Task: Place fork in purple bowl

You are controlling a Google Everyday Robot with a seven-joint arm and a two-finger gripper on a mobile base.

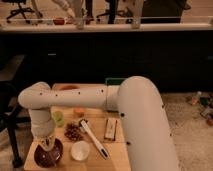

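Gripper [47, 144] above purple bowl [39, 160] — dark, round

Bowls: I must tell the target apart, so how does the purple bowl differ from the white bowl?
The purple bowl is dark and wider; the white bowl is pale and smaller. The claw hangs over the purple bowl; nothing is over the white bowl. Both stand upright.

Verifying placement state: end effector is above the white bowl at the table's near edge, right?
No. The camera view shows the end effector above the purple bowl at the table's near edge; the white bowl sits beside it.
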